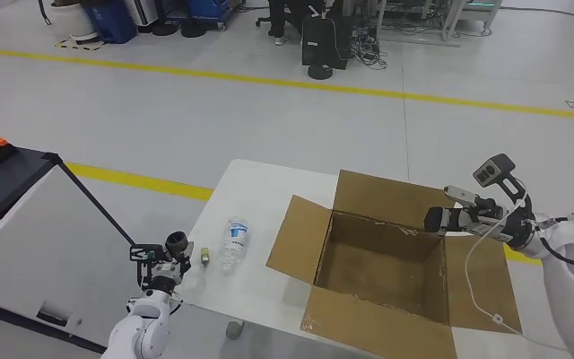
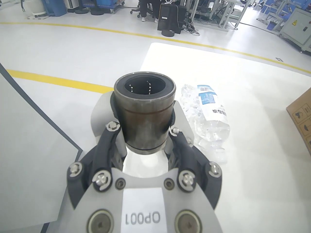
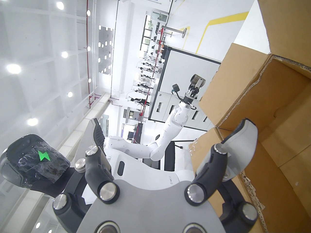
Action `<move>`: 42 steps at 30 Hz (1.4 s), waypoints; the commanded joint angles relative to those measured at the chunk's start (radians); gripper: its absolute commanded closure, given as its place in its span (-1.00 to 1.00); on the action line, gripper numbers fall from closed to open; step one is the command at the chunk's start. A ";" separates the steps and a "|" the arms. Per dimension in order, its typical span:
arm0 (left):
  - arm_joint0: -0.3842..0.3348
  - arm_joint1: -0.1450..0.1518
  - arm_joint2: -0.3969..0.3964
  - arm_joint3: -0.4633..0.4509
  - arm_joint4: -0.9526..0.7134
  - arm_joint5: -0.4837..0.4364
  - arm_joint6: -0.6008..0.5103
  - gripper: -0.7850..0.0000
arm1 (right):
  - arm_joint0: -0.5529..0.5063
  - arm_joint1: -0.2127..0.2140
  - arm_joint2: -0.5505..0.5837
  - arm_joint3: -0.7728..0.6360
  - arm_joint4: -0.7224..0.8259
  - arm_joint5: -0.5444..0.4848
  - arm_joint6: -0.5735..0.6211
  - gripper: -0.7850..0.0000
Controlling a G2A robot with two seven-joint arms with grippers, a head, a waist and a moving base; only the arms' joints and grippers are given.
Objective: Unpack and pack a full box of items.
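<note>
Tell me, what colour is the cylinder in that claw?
The cylinder is dark grey metal, black inside; clearest in the left wrist view.

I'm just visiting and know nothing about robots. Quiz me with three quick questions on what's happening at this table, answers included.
1. True or false: the plastic water bottle stands upright on the table.
2. What does the left gripper hold? A) a hollow metal cylinder B) a paper cup C) nothing
3. Fill in: the right gripper, beside the cardboard box, has its fingers ___.

Key: 1. False, it lies on its side. 2. A. 3. Open.
</note>
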 commanded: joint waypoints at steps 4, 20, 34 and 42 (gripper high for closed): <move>-0.023 -0.001 0.015 0.076 0.032 0.033 0.025 1.00 | 0.000 0.000 0.000 0.000 0.000 0.000 0.000 -1.00; -0.042 -0.003 0.048 0.174 0.040 0.027 0.040 1.00 | 0.000 0.000 0.000 0.000 0.000 0.000 0.000 -1.00; -0.037 -0.001 0.058 0.170 0.035 0.027 0.012 0.11 | 0.000 0.000 0.000 0.000 0.000 0.000 0.000 -1.00; -0.018 0.002 0.052 0.134 0.040 0.028 0.012 -1.00 | 0.000 0.000 0.000 0.000 0.000 0.000 0.000 -1.00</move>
